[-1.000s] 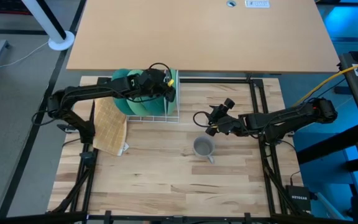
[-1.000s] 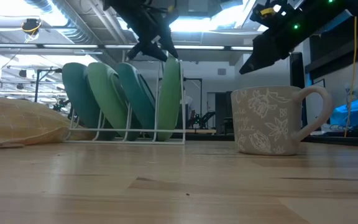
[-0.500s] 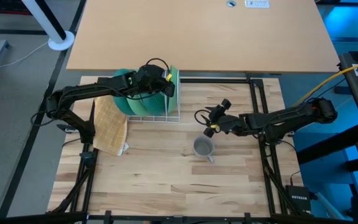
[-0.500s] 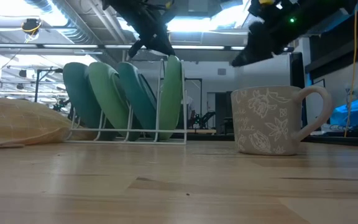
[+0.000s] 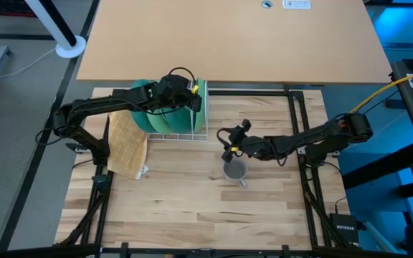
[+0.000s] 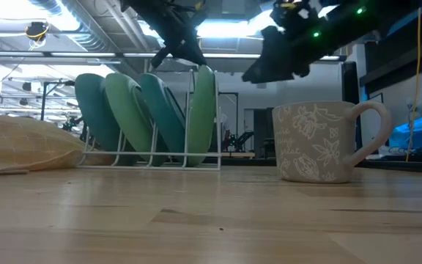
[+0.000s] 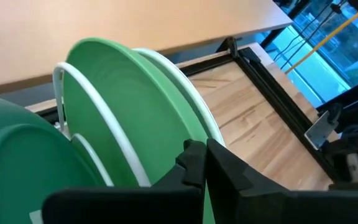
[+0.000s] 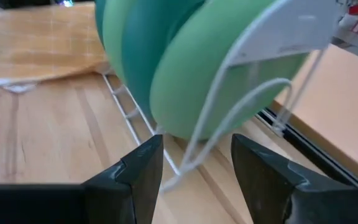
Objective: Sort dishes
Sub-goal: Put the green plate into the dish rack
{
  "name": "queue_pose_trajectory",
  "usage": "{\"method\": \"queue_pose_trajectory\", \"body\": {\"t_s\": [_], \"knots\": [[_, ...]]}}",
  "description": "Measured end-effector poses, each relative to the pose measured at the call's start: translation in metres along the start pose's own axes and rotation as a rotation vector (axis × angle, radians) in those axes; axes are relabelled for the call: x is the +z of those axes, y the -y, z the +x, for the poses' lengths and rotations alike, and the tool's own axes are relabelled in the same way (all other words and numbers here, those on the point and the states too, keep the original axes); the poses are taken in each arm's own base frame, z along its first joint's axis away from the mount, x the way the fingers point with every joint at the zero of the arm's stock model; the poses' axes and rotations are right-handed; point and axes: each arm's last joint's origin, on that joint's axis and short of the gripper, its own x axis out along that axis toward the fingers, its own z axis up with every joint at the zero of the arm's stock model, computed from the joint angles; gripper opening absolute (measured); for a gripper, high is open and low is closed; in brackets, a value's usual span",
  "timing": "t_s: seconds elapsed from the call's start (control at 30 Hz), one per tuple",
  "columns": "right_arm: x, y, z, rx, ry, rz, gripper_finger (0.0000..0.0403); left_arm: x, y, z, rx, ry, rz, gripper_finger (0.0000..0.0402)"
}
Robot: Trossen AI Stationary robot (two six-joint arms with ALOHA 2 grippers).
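Several plates stand on edge in the white wire rack [image 5: 185,134] at the far left: dark teal ones [image 6: 94,110] and lighter green ones. My left gripper [image 7: 205,149] is shut at the top rim of the light green plate [image 7: 123,106] at the rack's right end [image 6: 204,110]. The grey mug [image 5: 234,170] stands upright on the table near the middle, its handle toward the near edge. My right gripper [image 5: 228,143] is open above the table between the mug and the rack, with its fingers [image 8: 142,168] pointing at the rack. My left gripper's shut fingers come slanting down from the left onto the top rim [image 7: 213,134] of the light green plate. The fingers hide the spot, so I cannot tell whether they touch the rim or have it between them. The plate stands in its slot.
A tan waffle cloth [image 5: 126,143] lies at the left of the rack. Black frame bars [image 5: 296,122] run along the table's right side and far edge. Bare wooden tabletop [image 5: 192,208] spreads toward the near edge.
My right gripper has moved toward the table's left edge, from beyond the mug to a place closer to the rack, still open. The mug has kept its place.
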Motion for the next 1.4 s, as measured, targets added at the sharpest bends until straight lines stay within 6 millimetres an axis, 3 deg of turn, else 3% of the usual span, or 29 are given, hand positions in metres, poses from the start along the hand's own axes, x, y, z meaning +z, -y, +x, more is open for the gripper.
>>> {"method": "queue_pose_trajectory", "body": {"t_s": [0.43,0.57,1.03,1.4], "knots": [[-0.012,-0.029,0.034,0.152,0.228,0.156,0.0195,-0.001,0.001,0.0,-0.03,-0.021,-0.053,0.0],[-0.016,-0.036,0.044,0.148,0.211,0.145,0.0195,0.0,0.001,0.0,-0.034,-0.016,-0.081,0.0],[0.007,-0.071,0.088,0.121,0.118,0.086,0.0195,0.003,0.005,-0.001,-0.076,0.003,-0.086,0.0],[0.006,-0.072,0.093,0.038,0.072,0.082,0.0195,0.003,0.004,0.0,-0.072,0.0,-0.093,0.0]]}}
